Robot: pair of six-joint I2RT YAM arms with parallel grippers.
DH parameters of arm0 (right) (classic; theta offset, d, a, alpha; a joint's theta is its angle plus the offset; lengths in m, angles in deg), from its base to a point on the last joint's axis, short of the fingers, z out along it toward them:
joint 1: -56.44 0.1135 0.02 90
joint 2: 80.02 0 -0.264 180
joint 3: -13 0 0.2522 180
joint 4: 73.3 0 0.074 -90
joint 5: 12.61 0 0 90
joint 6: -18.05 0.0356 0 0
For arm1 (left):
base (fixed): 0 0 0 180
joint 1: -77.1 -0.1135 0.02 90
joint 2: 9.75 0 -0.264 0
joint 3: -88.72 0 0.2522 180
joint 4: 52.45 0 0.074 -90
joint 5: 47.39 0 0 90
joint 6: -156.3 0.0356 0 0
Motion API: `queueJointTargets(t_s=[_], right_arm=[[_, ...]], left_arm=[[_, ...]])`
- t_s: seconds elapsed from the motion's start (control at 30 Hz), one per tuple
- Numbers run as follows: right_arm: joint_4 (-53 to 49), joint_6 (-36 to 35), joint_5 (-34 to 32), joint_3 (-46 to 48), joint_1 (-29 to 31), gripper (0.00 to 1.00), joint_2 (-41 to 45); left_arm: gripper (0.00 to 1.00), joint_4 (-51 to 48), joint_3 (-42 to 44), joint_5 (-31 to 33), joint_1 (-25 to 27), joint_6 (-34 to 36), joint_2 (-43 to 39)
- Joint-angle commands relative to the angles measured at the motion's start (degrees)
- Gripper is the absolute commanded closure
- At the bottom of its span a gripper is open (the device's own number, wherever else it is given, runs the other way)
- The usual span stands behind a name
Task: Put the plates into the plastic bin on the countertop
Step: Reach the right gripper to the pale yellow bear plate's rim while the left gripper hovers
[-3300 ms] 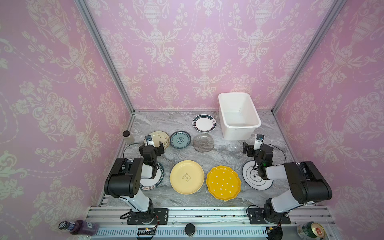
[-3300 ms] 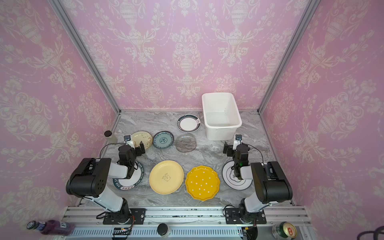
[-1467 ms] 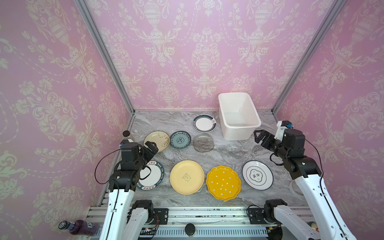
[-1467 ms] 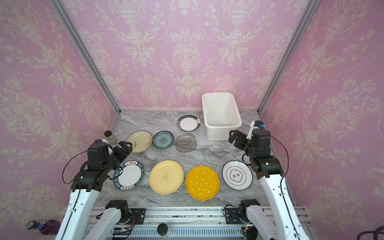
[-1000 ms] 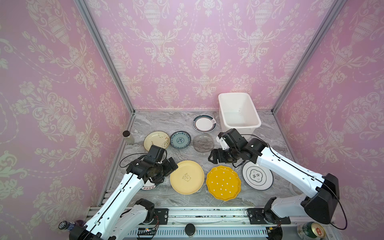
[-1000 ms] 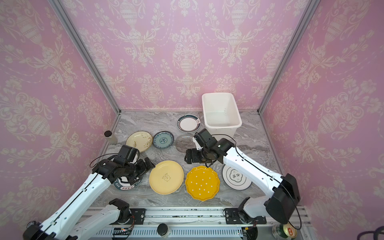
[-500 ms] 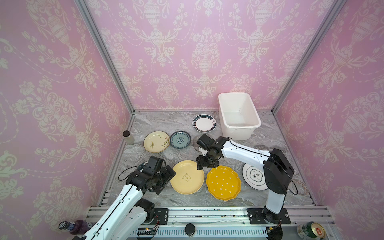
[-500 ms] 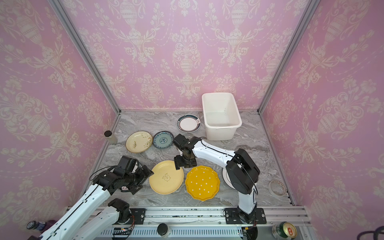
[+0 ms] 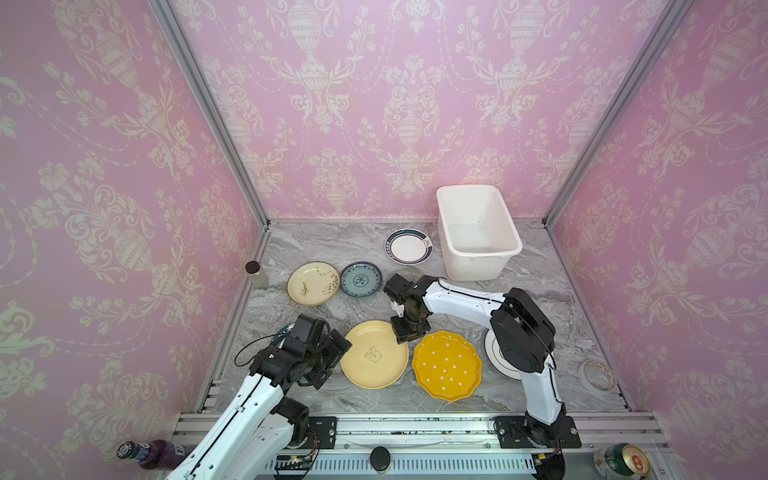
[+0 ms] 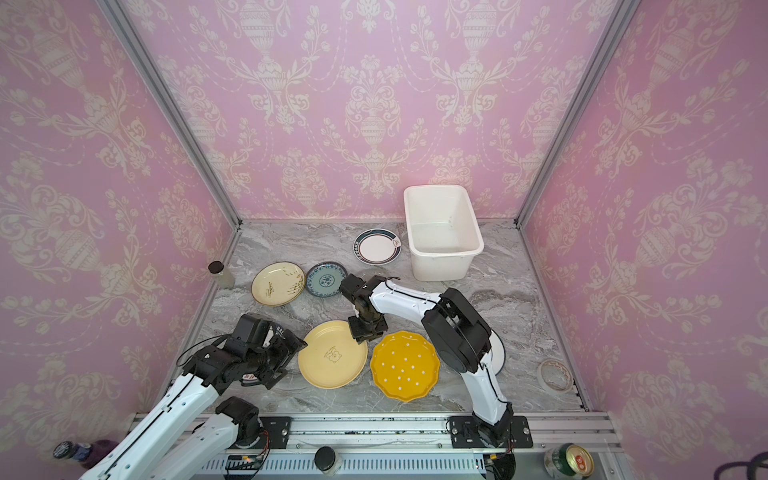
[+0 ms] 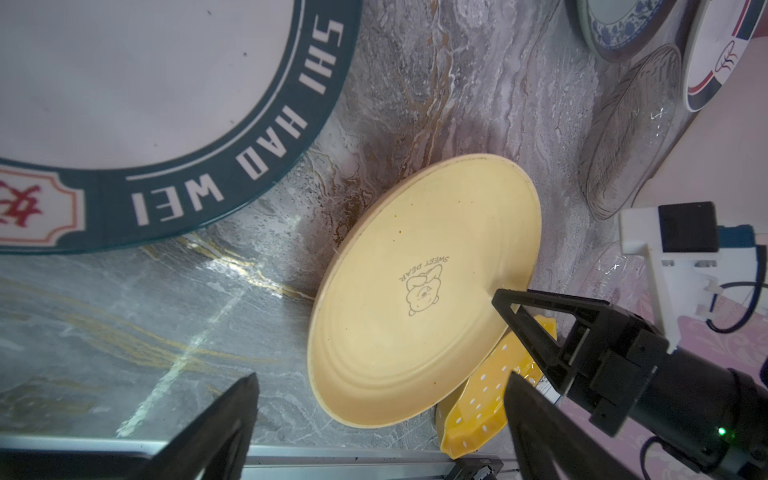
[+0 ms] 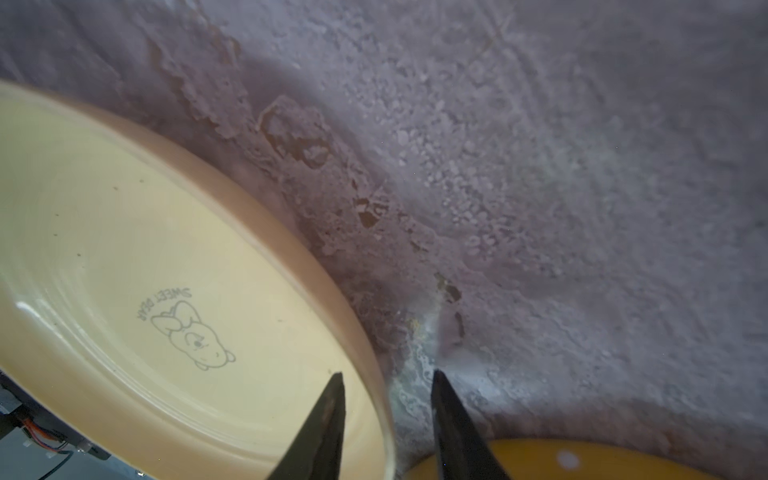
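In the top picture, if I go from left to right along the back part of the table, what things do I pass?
Jar → cream plate → teal plate → dark-rimmed plate → bin.

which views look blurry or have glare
Right wrist view: countertop soft and hazy, pale yellow plate print readable. Left wrist view: sharp, white glare streak on the countertop. Both top views: evenly lit, wide-angle splay at the edges.
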Motion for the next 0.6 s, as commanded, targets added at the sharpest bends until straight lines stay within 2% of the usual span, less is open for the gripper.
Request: queueJointTargets(t_s=[0.0,0.13,0.3,0.57], right_arm=[[-0.53,-0.77,-0.44,-1.59,0.00,0.73,-0.28],[-0.53,-1.17,-0.89,-1.16,-0.07,0.88,-0.86],[-0.22,-1.24,-1.09,-0.45,-0.11,1.00,-0.53],[-3.13,-0.31,-2.08,-2.70,-1.38,1.00,3.50]], left_arm=[[0.06,-0.93,0.88,-0.16,0.31,-1.16,-0.54],[0.05,0.02,1.68,-0.51,0.34,-1.73,-0.35],[0.05,0.34,1.03,-0.78,0.30,-1.20,1.25],[0.05,0.44,-2.84,-1.03,0.31,1.45,2.14]])
